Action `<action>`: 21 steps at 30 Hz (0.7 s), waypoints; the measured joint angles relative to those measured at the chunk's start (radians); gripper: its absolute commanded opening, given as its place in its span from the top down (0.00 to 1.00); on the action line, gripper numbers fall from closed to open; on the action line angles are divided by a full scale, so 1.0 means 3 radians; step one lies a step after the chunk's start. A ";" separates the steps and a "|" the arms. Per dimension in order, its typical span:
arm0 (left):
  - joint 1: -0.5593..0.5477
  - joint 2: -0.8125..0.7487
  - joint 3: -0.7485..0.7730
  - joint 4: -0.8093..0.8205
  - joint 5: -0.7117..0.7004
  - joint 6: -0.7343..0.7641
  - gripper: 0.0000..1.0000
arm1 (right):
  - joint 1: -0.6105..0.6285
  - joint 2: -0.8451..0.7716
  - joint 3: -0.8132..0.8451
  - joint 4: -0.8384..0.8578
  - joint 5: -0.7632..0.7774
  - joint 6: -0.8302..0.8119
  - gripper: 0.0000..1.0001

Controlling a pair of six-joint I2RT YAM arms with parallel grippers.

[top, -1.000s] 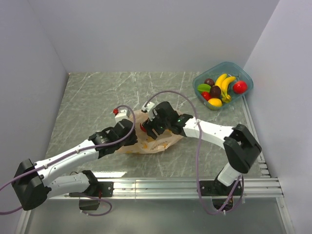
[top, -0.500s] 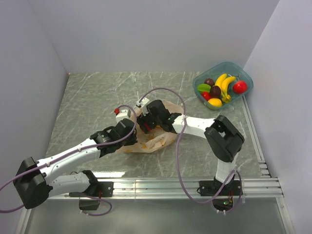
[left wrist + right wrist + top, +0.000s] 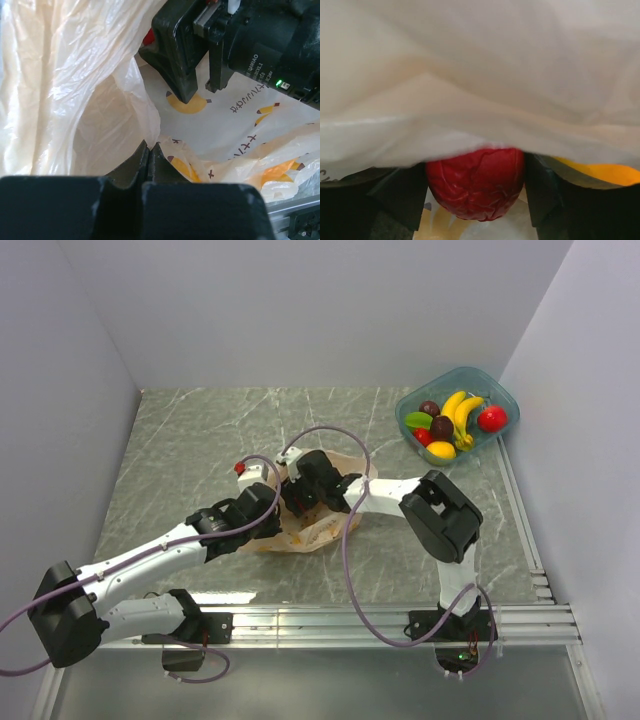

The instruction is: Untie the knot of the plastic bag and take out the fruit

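Folding its elbow tighter than half a second ago, the right gripper [image 3: 476, 192] is clamping a red fruit [image 3: 472, 175] inside the plastic bag [image 3: 322, 532] mid-table, while the left gripper [image 3: 148, 157] is pinching the bag's 9 o'clock edge, so the film draped over the fruit may be snagging it on withdrawal.

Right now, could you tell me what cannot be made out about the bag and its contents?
- The knot: in no view; in the top view both arms cover the plastic bag's mouth.
- Other fruit inside: in the right wrist view, film drapes over all but the red fruit.
- The left gripper's hold: left wrist view shows it closed, tips buried in folds.
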 measured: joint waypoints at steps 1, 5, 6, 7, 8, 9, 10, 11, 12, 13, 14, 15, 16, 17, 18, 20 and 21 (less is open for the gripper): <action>0.0000 0.0000 0.0000 0.0000 0.0000 0.0000 0.99 | 0.0000 -0.0009 -0.0022 0.0025 -0.0010 0.0004 0.49; 0.0000 0.0000 0.0000 0.0001 0.0001 -0.0001 0.99 | 0.0000 -0.0193 -0.0230 0.0042 -0.0086 0.0027 0.72; 0.0000 0.0000 0.0000 0.0001 0.0003 -0.0003 0.99 | 0.0000 -0.0278 -0.0298 0.0028 -0.0112 0.0029 0.76; 0.0000 0.0000 0.0000 0.0001 0.0003 -0.0003 0.99 | 0.0001 -0.0380 -0.0350 0.0006 -0.0139 0.0033 0.79; 0.0000 0.0000 -0.0001 0.0000 0.0003 -0.0003 0.99 | 0.0004 -0.0483 -0.0390 -0.0027 -0.0178 0.0039 0.81; 0.0000 0.0000 -0.0001 0.0001 0.0001 -0.0003 0.99 | 0.0005 -0.0594 -0.0412 -0.0058 -0.0211 0.0041 0.85; 0.0000 0.0000 -0.0001 0.0000 0.0001 -0.0003 1.00 | 0.0008 -0.0717 -0.0430 -0.0076 -0.0252 0.0045 0.86; 0.0000 0.0000 -0.0001 0.0000 0.0001 -0.0003 1.00 | 0.0009 -0.0821 -0.0439 -0.0098 -0.0290 0.0051 0.87; 0.0000 0.0000 -0.0001 0.0000 0.0001 -0.0003 0.99 | 0.0011 -0.0965 -0.0446 -0.0116 -0.0337 0.0052 0.87; 0.0000 0.0000 -0.0001 0.0000 0.0001 -0.0003 0.99 | 0.0013 -0.1102 -0.0448 -0.0131 -0.0383 0.0056 0.88; 0.0000 -0.0003 -0.0003 0.0000 0.0001 -0.0003 0.99 | 0.0015 -0.1240 -0.0448 -0.0132 -0.0421 0.0060 0.88; 0.0000 -0.0005 -0.0004 -0.0001 0.0001 -0.0003 1.00 | 0.0017 -0.1377 -0.0448 -0.0132 -0.0462 0.0062 0.89; 0.0000 -0.0009 -0.0005 -0.0001 0.0000 -0.0003 0.99 | 0.0018 -0.1507 -0.0448 -0.0135 -0.0497 0.0062 0.89; 0.0000 -0.0018 -0.0005 -0.0001 0.0000 -0.0003 0.99 | 0.0019 -0.1629 -0.0448 -0.0144 -0.0529 0.0062 0.89; 0.0000 -0.0029 -0.0006 -0.0003 -0.0001 -0.0003 0.99 | 0.0019 -0.1740 -0.0448 -0.0149 -0.0544 0.0064 0.89; 0.0000 -0.0069 -0.0013 0.0000 -0.0003 -0.0004 0.99 | 0.0019 -0.1928 -0.0448 -0.0165 -0.0537 0.0062 0.90; 0.0000 -0.0084 -0.0020 0.0000 -0.0003 -0.0004 1.00 | 0.0015 -0.2026 -0.0448 -0.0183 -0.0510 0.0061 0.90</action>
